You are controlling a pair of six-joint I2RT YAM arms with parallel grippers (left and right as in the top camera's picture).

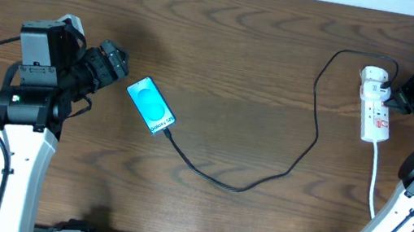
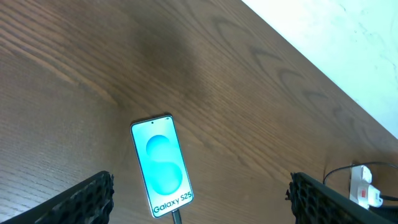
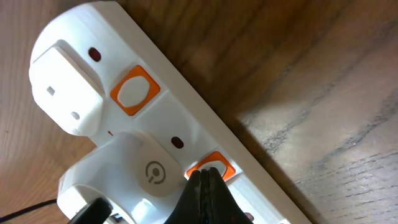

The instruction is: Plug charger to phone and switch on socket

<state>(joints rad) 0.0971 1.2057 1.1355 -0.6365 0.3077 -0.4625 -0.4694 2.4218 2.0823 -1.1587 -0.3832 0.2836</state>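
While the right gripper [image 3: 204,178], pressed together, touches an orange switch [image 3: 221,164] on the socket [image 3: 168,118], the left gripper [image 2: 200,200] hangs spread above the phone [image 2: 161,165], well apart from the socket.

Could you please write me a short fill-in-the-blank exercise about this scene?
1. The phone screen reads "Galaxy ____".
2. The right tool, fingers ____, points at an orange switch on the power strip.
3. The left tool hovers near the phone, fingers ____.
Missing words: S25; shut; open.
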